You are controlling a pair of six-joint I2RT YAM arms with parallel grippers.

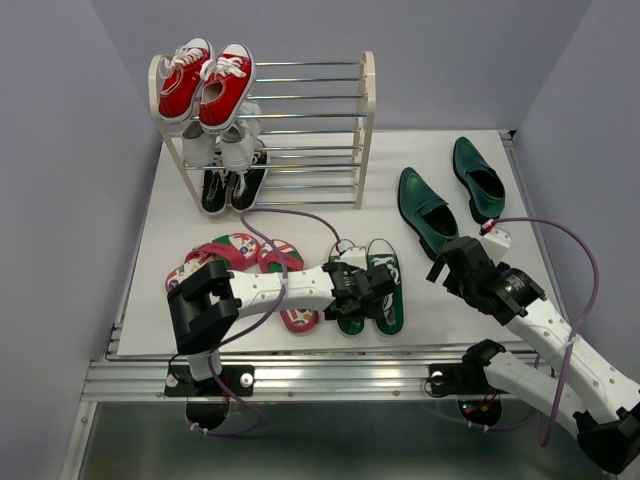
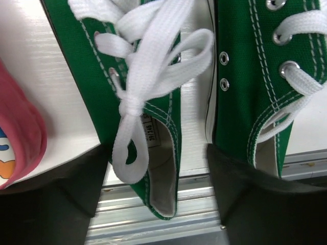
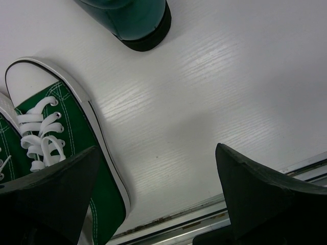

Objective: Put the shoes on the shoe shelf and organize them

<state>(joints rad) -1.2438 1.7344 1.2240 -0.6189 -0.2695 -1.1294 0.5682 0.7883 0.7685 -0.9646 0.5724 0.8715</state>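
At the near edge of the worktop (image 1: 300,215), both hands hang released over shoes that all lie short of the shelf (image 1: 366,120).
Nearest, the left hand (image 2: 158,168) is low over the green sneakers (image 1: 388,300), its fingers (image 2: 76,178) spread wide astride the left sneaker's heel opening and white laces, clamping nothing. The right hand (image 1: 455,262) gapes just as wide over bare worktop just right of that pair. The flip-flops (image 1: 240,255) lie left of the sneakers, partly under the left arm. Farther back on the right, the two loafers (image 1: 425,210) lie apart, heels toward the near edge. At the back left stands the shelf, with red sneakers (image 1: 205,80) on its top tier, white ones (image 1: 225,145) on the middle and black ones (image 1: 232,185) on the bottom, all at its left end.
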